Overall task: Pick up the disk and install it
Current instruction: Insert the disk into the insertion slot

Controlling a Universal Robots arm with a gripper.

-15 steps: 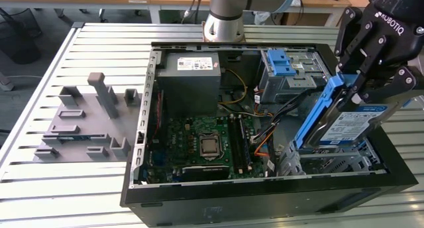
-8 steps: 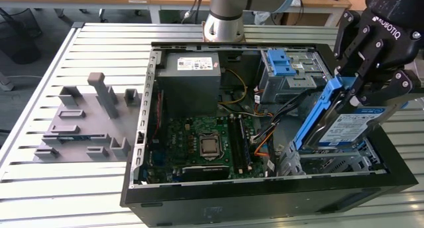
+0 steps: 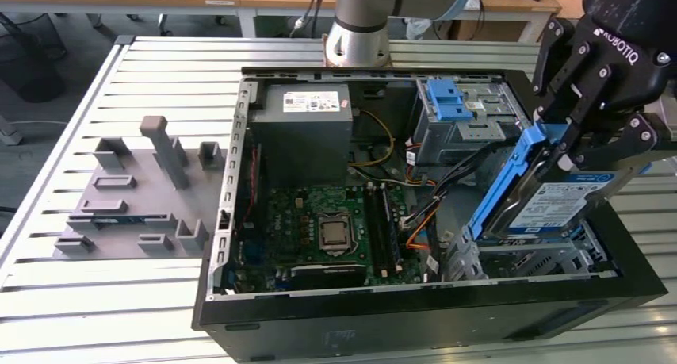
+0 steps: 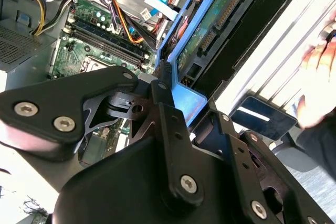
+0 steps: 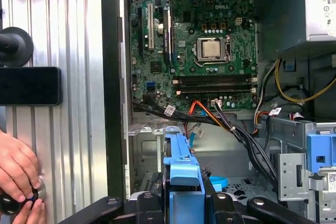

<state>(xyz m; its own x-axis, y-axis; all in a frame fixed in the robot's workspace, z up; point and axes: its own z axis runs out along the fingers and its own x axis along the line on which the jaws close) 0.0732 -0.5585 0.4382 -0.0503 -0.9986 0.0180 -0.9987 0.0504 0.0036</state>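
Observation:
The disk (image 3: 550, 201) is a silver drive with a white-and-blue label in a blue rail frame (image 3: 506, 182). It stands tilted on edge, its lower end at the metal drive cage (image 3: 529, 262) in the near corner of the open case on the exterior view's right. My gripper (image 3: 584, 146) is shut on the disk's upper end. In the first wrist view the blue frame (image 5: 181, 167) sits between my black fingers (image 5: 220, 204), above the cage (image 5: 144, 153). In the second wrist view the disk's green circuit side (image 4: 210, 32) and frame (image 4: 190, 100) run away from my gripper (image 4: 191, 107).
The black case (image 3: 423, 316) lies open on a slatted metal table (image 3: 127, 300). Inside are a motherboard (image 3: 328, 221), a grey power supply (image 3: 307, 118), a light-blue latch (image 3: 449, 102) and loose cables (image 3: 423, 213). A grey fixture (image 3: 138, 193) sits beside it. A person's hand (image 5: 16, 174) rests by the case.

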